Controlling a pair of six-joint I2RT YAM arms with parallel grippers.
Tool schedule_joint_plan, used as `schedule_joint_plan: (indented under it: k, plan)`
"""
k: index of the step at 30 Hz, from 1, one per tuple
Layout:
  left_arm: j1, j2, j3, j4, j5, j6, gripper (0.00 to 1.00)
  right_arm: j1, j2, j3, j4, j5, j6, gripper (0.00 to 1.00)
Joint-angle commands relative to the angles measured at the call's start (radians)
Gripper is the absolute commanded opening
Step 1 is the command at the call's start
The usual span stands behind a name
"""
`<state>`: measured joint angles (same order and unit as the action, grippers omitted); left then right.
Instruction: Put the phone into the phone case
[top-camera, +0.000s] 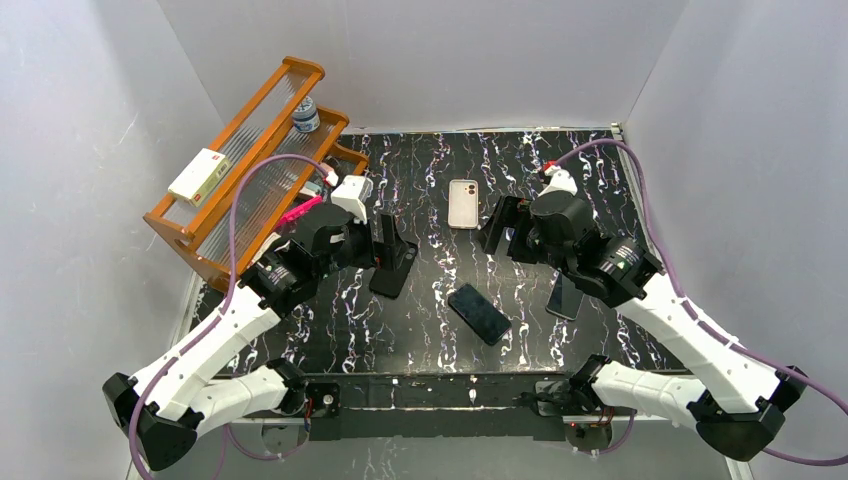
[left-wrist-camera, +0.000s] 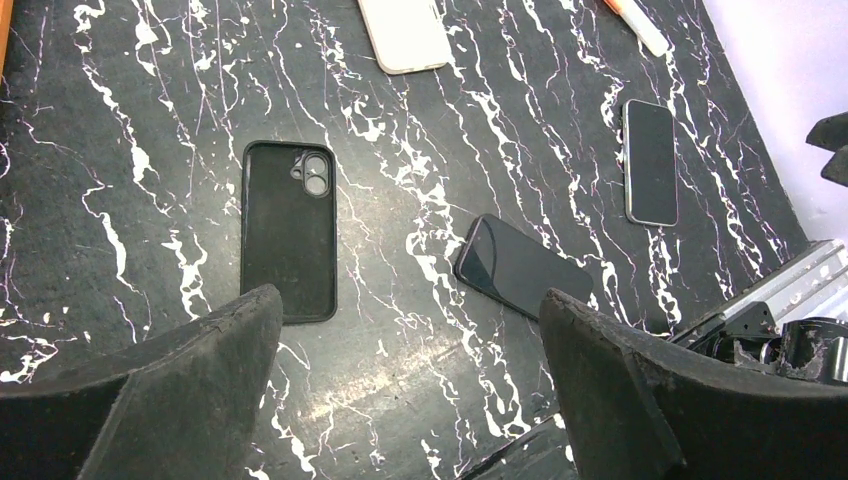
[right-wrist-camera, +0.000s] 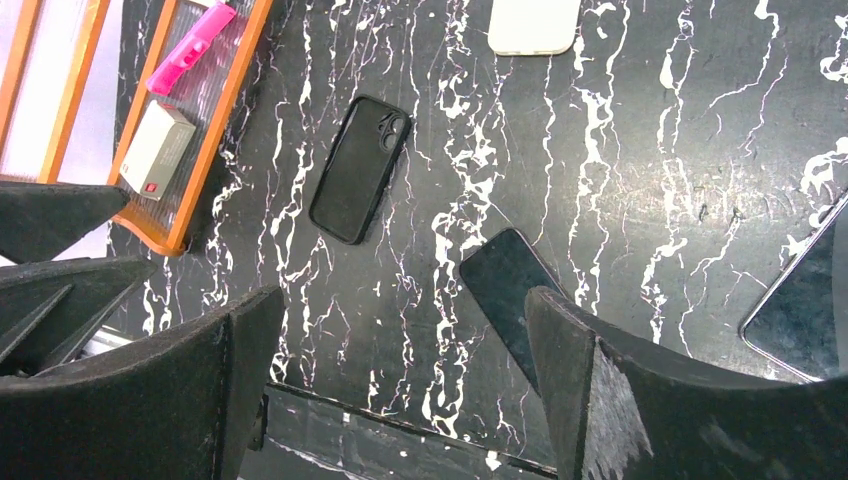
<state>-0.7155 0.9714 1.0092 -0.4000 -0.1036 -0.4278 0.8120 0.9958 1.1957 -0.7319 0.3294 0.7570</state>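
Observation:
The phone (top-camera: 478, 313) lies flat and slanted on the black marbled table, near the front middle. It also shows in the left wrist view (left-wrist-camera: 523, 268) and in the right wrist view (right-wrist-camera: 505, 290). The phone case (top-camera: 462, 203), black, lies open below my left gripper; it also shows in the left wrist view (left-wrist-camera: 405, 35) and the right wrist view (right-wrist-camera: 533, 25). My left gripper (top-camera: 390, 248) (left-wrist-camera: 410, 330) is open and empty, above the case. My right gripper (top-camera: 503, 228) (right-wrist-camera: 400, 330) is open and empty, right of the case.
A cream-white phone case lies farther back at the table's middle. A second dark phone with a silver edge (left-wrist-camera: 650, 160) lies to the right, partly under my right arm (top-camera: 565, 297). An orange rack (top-camera: 240, 160) with a box, a bottle and a pink item stands at the back left.

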Motion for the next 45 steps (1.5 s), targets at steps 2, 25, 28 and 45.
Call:
schedule_joint_plan:
  k: [2,25,28,45]
  plan:
    - [0.004,-0.015,0.003,-0.006,-0.031,0.024,0.98,0.001,-0.008,-0.010,0.023,0.010,0.002,0.99]
    - [0.025,0.285,-0.027,-0.146,-0.164,0.032,0.92,0.001,0.122,-0.208,0.058,-0.137,-0.066,0.97]
    - [0.047,0.330,-0.029,-0.127,-0.107,0.030,0.89,0.002,0.176,-0.223,0.067,-0.161,-0.088,0.93]
    - [0.189,0.507,-0.066,-0.007,0.041,0.005,0.64,0.003,0.378,-0.319,0.196,-0.214,-0.177,0.99]
